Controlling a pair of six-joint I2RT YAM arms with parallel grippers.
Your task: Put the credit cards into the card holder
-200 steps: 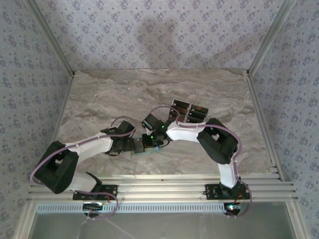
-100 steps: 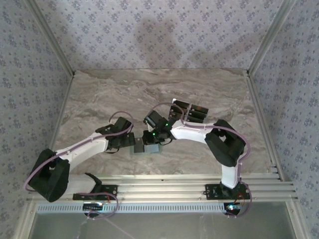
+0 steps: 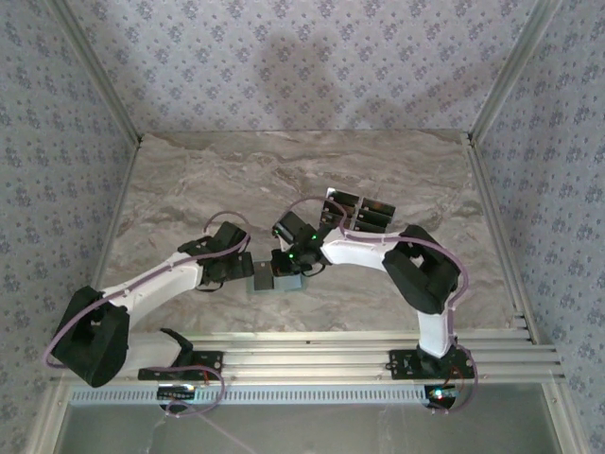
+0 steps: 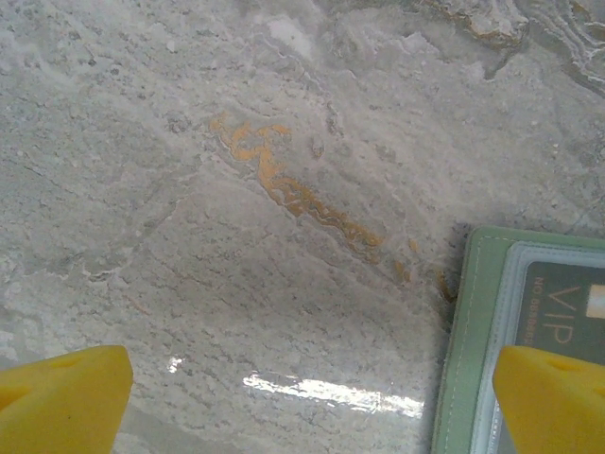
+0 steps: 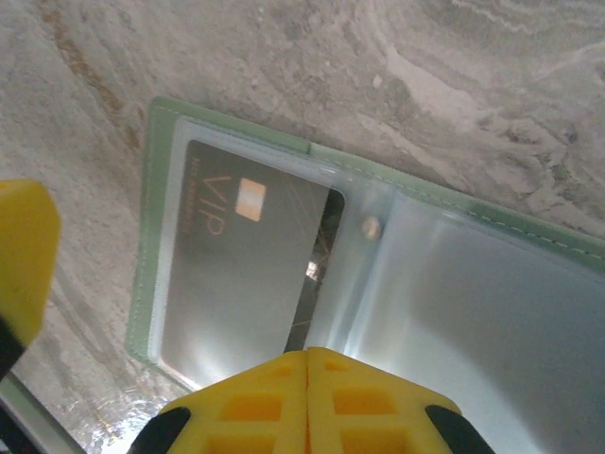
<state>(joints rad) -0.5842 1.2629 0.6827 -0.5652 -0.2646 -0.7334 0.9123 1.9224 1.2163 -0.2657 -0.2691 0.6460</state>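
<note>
My two grippers meet over the card holder point(image 3: 284, 282) at the middle of a grey marble-patterned table point(image 3: 189, 189), boxed in by floral wallpaper point(image 3: 284, 57) and aluminium rails point(image 3: 312, 355).

My left gripper point(image 4: 307, 397) is spread wide and holds nothing, one yellow tip on bare stone near an orange vein point(image 4: 293, 194), the other at the holder's green edge point(image 4: 463, 350). My right gripper point(image 5: 161, 331) is shut, above the holder point(image 5: 151, 236), which lies unfolded with a dark VIP card point(image 5: 236, 274) in its clear pocket. More credit cards point(image 3: 361, 214) lie farther back to the right.
</note>
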